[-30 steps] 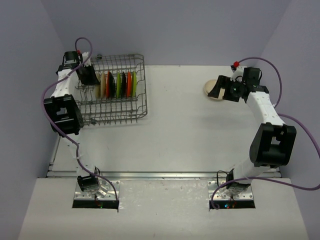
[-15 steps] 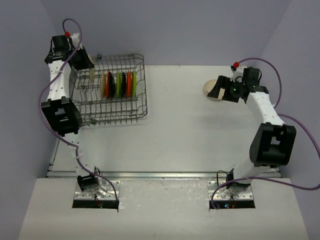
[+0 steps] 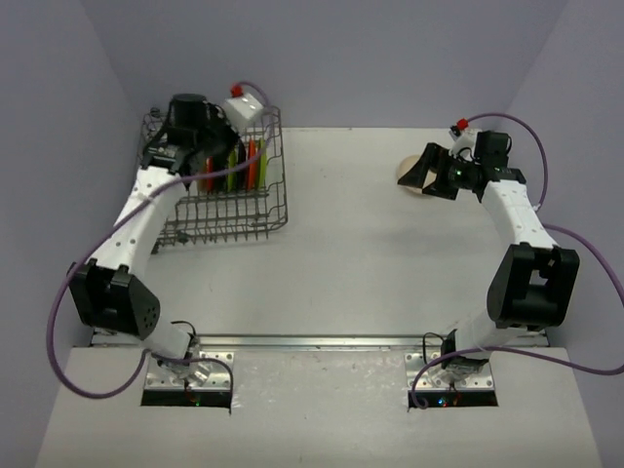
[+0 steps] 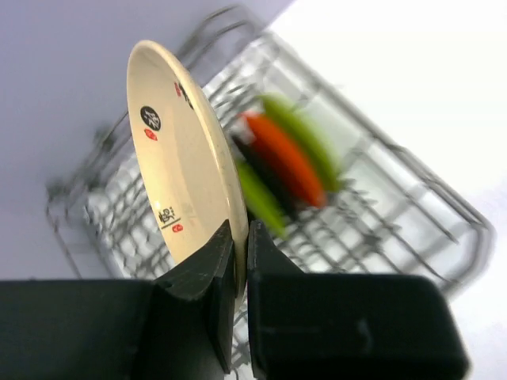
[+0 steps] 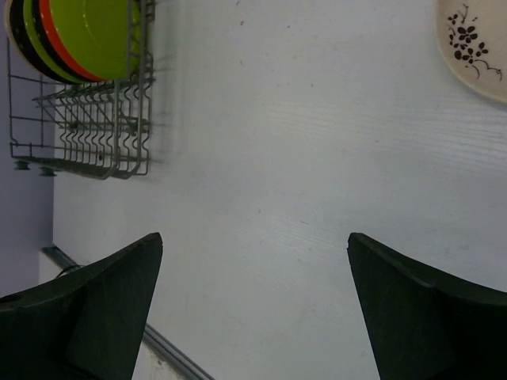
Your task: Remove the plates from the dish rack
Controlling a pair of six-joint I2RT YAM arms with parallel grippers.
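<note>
My left gripper [image 4: 240, 231] is shut on the lower rim of a cream plate [image 4: 178, 166] and holds it upright above the grey wire dish rack [image 4: 400, 218]. In the top view this gripper [image 3: 198, 146] hangs over the rack's [image 3: 276, 210] left part, and the held plate is hidden there. Lime green, black and orange plates [image 3: 244, 164] stand on edge in the rack, as the left wrist view [image 4: 287, 158] also shows. My right gripper [image 5: 253, 237] is open and empty above the bare table, next to a cream plate [image 5: 474, 49] lying flat at the far right [image 3: 403, 176].
The rack [image 5: 87, 131] with its plates [image 5: 87, 32] shows far off in the right wrist view. Purple walls close in the table on the left, back and right. A metal strip [image 3: 322, 341] runs along the table's near edge.
My left arm has swung from the rack's left end up and over the rack, carrying the cream plate out of its slot. My right gripper has stayed near the flat plate.
</note>
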